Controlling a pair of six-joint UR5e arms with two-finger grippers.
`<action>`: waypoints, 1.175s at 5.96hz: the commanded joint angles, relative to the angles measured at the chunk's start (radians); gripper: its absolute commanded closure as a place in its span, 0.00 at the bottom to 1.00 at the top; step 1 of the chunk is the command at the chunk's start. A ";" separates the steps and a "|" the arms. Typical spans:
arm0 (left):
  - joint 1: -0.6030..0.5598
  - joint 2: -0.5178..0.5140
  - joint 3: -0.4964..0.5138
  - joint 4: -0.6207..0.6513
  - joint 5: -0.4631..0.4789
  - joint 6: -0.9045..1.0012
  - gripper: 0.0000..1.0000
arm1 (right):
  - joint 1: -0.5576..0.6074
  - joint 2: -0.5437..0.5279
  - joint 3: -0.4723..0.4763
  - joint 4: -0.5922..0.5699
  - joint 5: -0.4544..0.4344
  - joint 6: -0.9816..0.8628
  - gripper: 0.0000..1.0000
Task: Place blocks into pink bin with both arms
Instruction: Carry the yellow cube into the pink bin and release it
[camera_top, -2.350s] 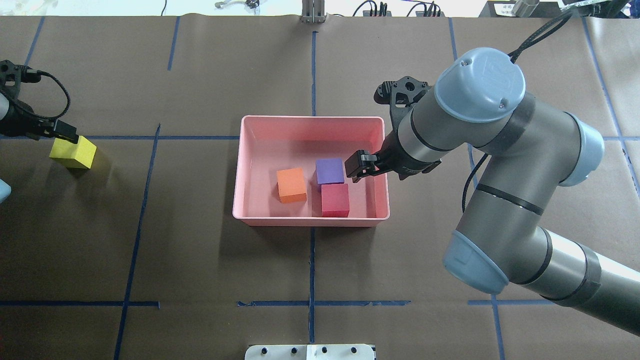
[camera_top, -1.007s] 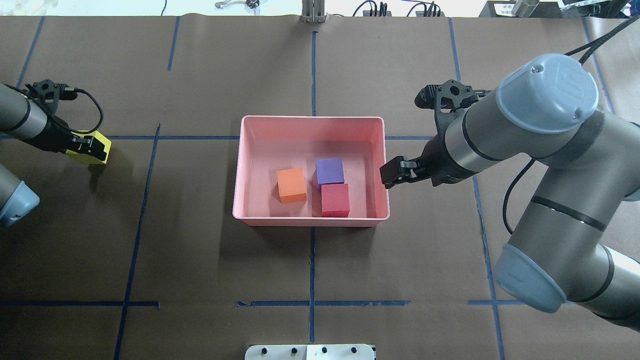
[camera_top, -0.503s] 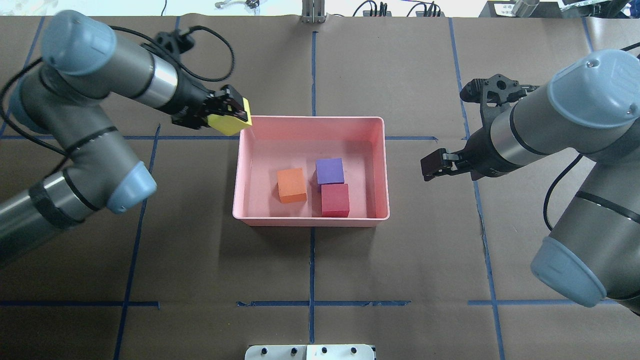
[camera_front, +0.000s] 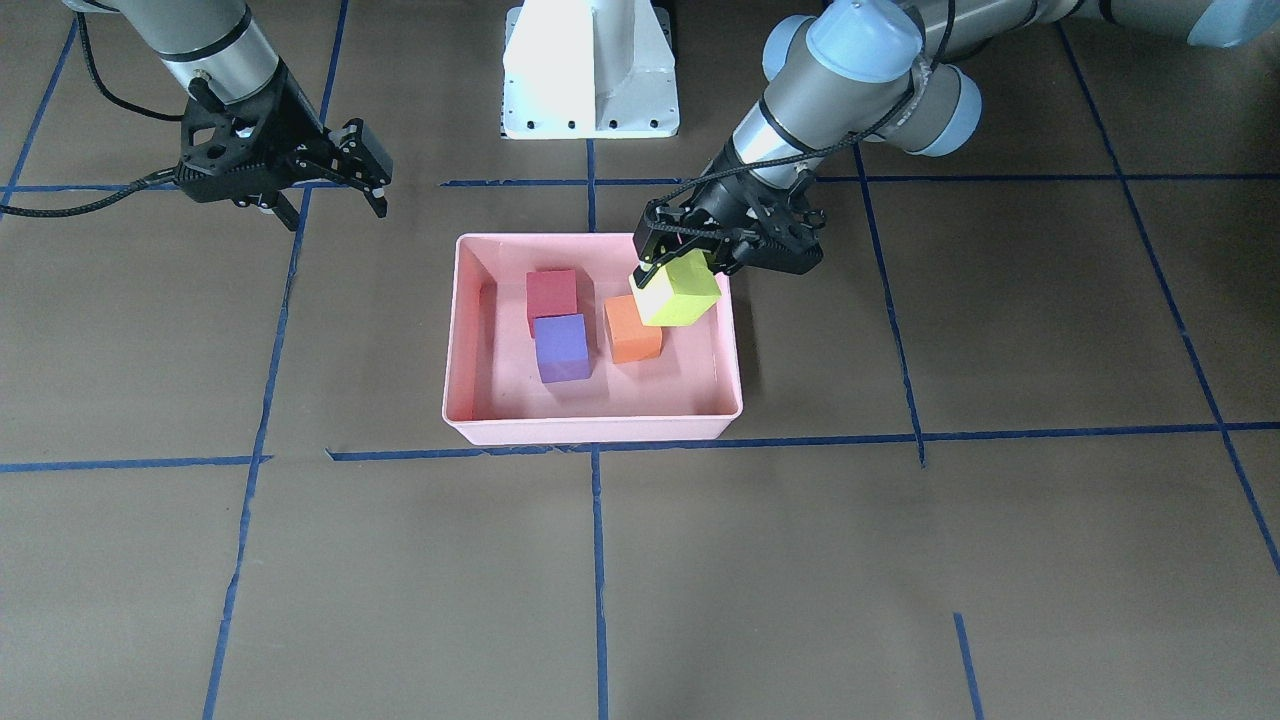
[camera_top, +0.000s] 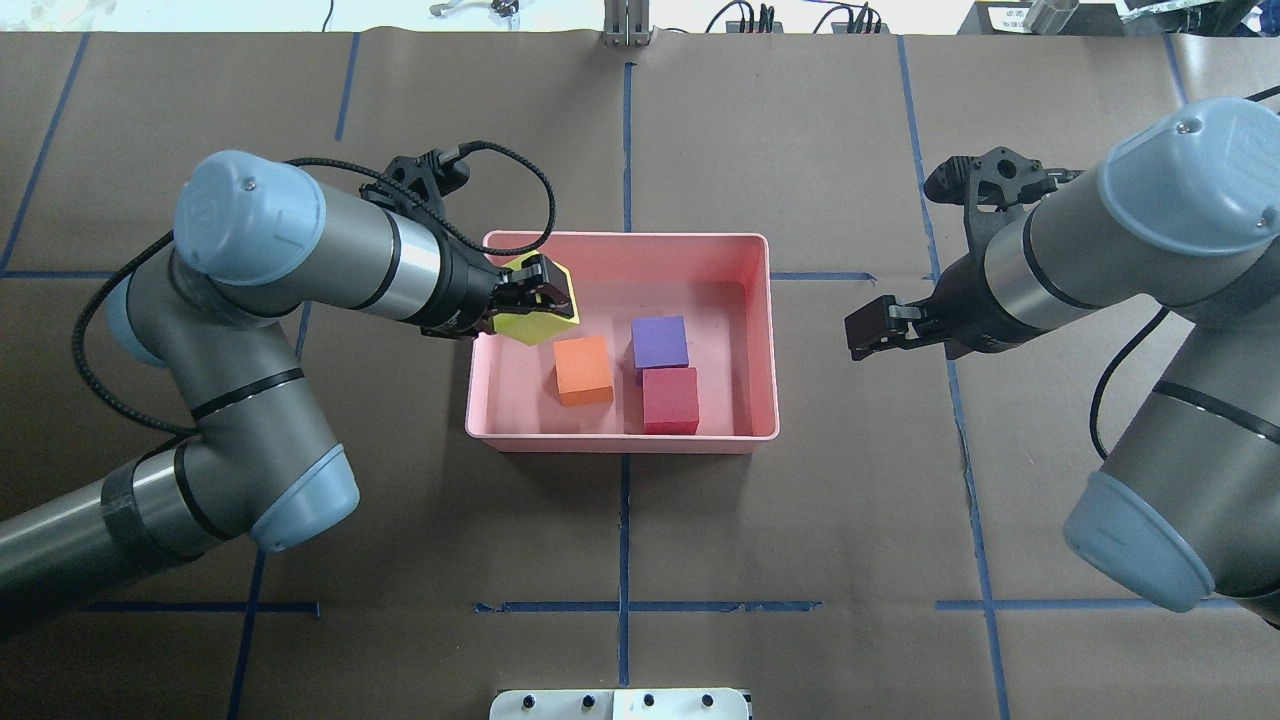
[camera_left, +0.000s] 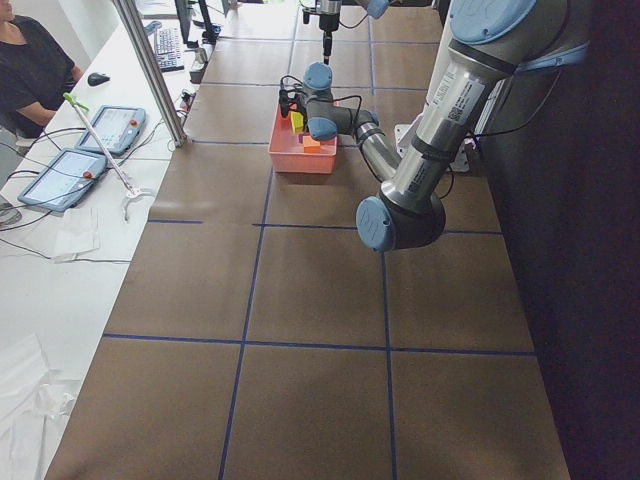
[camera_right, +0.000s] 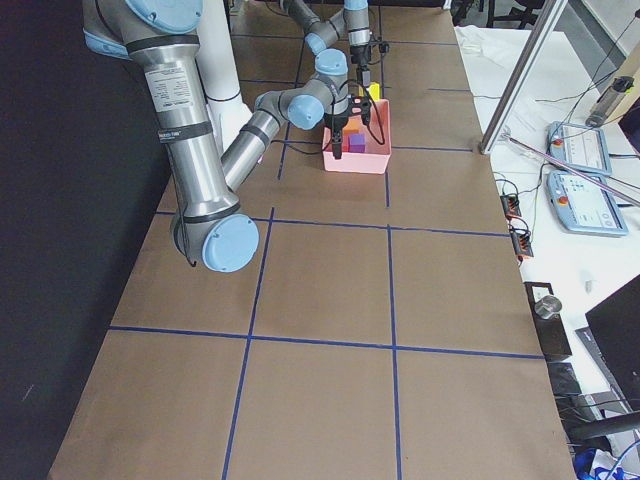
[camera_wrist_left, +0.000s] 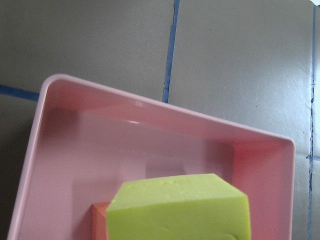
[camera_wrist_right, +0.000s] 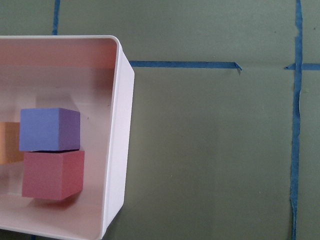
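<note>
- The left gripper has its two fingers clamped on the yellow-green block, one on each of two opposite faces.
- The yellow-green block hangs tilted, one corner lowest, inside the outline of the pink bin at the end on the robot's left.
- In the left wrist view the block sits above the bin's floor with a corner of the orange block showing just beneath it (whether the two touch I cannot tell).
- The right gripper holds nothing; its fingers stand spread apart in the front-facing view.
- It hangs over the table beyond the bin's right-hand end, well apart from the rim.
- Three blocks lie on the bin's floor. The orange one is left of centre.
- The purple block is just beside the orange block on its right, with a small gap between them.
- The red block sits against the purple one on the side nearer the robot; the two touch along one face in the right wrist view.
- The left arm reaches in from the overhead view's left, its forearm crossing the bin's left wall.
- The right arm comes in from the right, bent at the elbow.
- The bin stands near the middle of the brown table covering, across a line of blue tape.
</note>
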 joint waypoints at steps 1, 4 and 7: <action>0.048 0.047 -0.028 0.001 0.006 -0.002 0.31 | -0.002 0.001 0.000 0.000 0.000 0.000 0.00; 0.047 0.047 -0.047 0.001 0.006 -0.002 0.00 | 0.003 -0.005 0.000 0.000 0.000 0.000 0.00; -0.086 0.230 -0.206 0.099 -0.016 0.167 0.00 | 0.187 -0.153 0.007 0.003 0.125 -0.242 0.00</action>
